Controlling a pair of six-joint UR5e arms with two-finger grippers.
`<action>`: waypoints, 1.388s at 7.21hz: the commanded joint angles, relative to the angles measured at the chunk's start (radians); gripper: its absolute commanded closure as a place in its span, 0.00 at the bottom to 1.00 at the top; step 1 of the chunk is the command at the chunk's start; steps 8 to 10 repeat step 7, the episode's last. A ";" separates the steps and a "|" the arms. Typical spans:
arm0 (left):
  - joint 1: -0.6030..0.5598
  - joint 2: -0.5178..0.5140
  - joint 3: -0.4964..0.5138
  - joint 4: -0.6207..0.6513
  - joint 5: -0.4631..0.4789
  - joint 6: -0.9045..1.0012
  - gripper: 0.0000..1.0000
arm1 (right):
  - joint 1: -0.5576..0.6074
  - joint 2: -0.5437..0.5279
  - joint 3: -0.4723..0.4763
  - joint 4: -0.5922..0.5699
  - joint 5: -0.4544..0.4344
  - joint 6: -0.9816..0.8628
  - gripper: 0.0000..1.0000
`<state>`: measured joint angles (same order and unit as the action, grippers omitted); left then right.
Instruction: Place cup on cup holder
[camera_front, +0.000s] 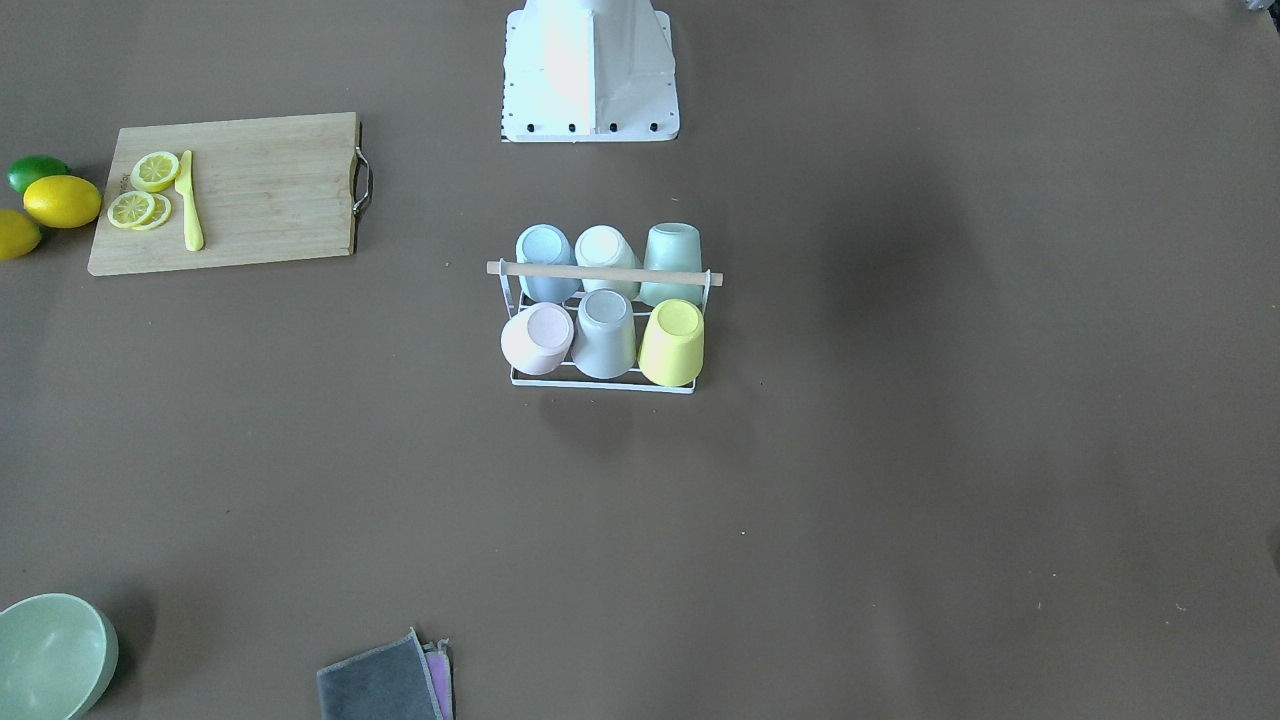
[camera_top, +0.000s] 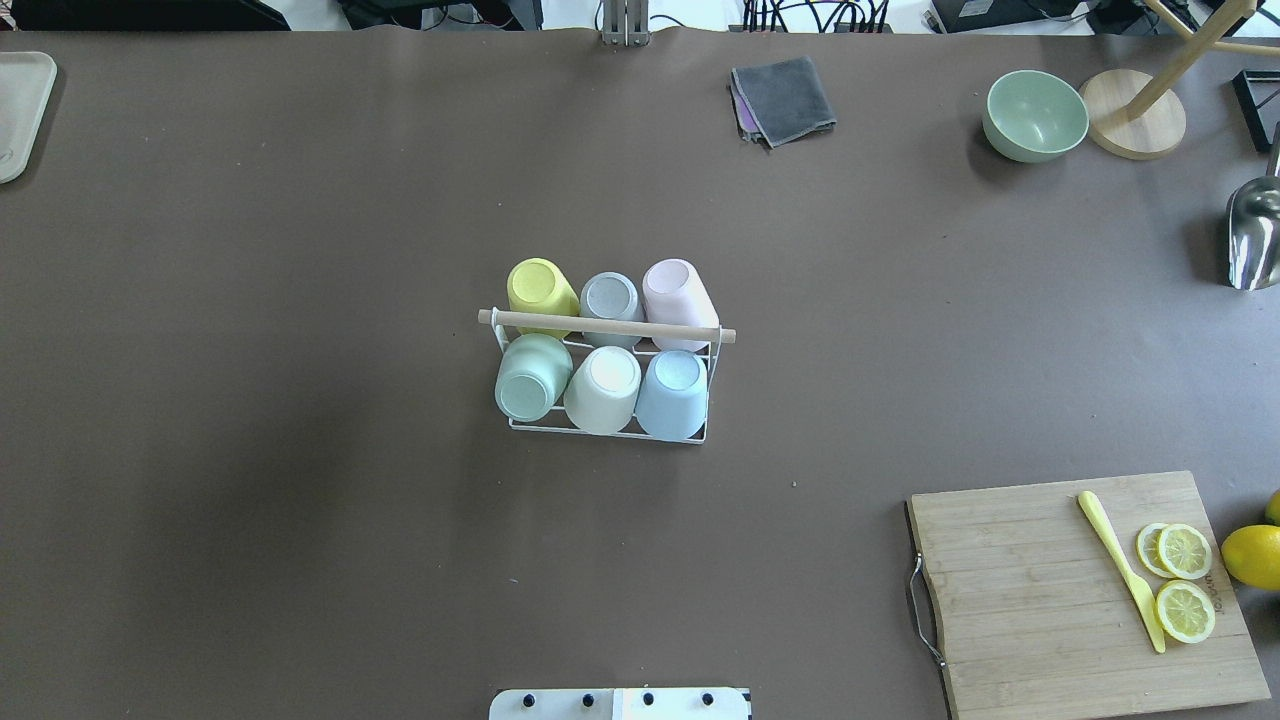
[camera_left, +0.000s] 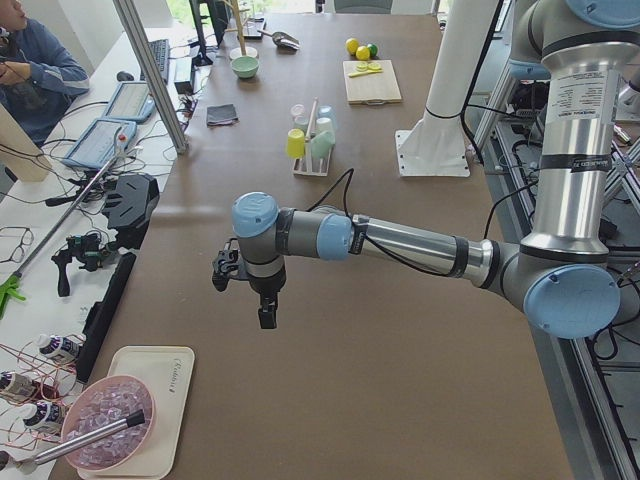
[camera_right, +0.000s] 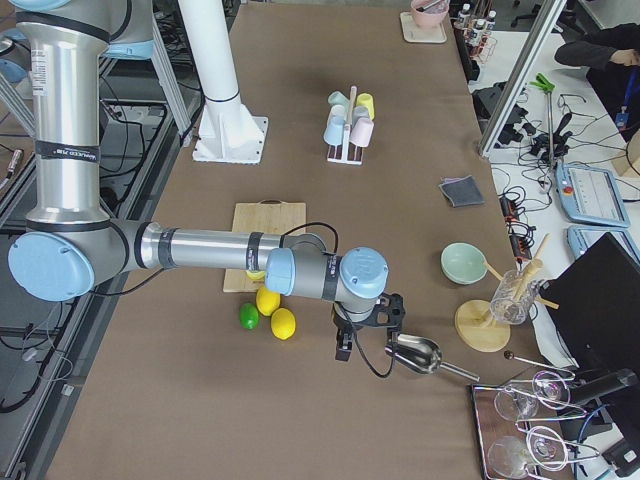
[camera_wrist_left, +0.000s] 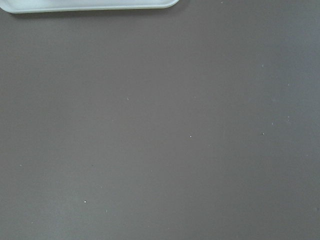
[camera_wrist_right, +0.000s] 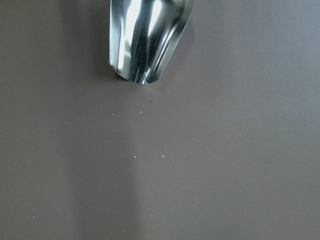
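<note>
Six cups (camera_top: 604, 388) fill the cup holder (camera_top: 606, 326) at mid-table.
Left gripper (camera_left: 262, 312) and right gripper (camera_right: 350, 340) hang far off; open or closed, cannot tell.

Bare table (camera_top: 300, 400) all round cup holder (camera_top: 708, 395); wooden rod (camera_top: 606, 326) spans top.

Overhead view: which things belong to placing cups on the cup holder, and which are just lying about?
Job: cup holder, yellow cup, grey cup, pink cup, green cup, white cup, blue cup.

Lying about: cutting board, yellow knife, lemon slices, whole lemon, green bowl, grey cloth, metal scoop.
</note>
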<state>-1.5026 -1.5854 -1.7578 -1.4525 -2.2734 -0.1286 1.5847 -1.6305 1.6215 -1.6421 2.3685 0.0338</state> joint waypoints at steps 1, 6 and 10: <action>0.001 0.001 -0.003 0.001 0.000 0.000 0.02 | 0.000 0.000 0.000 0.001 0.000 0.000 0.00; -0.004 0.005 -0.028 0.003 -0.032 0.000 0.02 | -0.002 0.000 -0.006 0.004 0.000 0.000 0.00; -0.010 0.005 -0.048 0.004 -0.032 0.000 0.02 | -0.002 0.001 -0.006 0.004 0.000 -0.002 0.00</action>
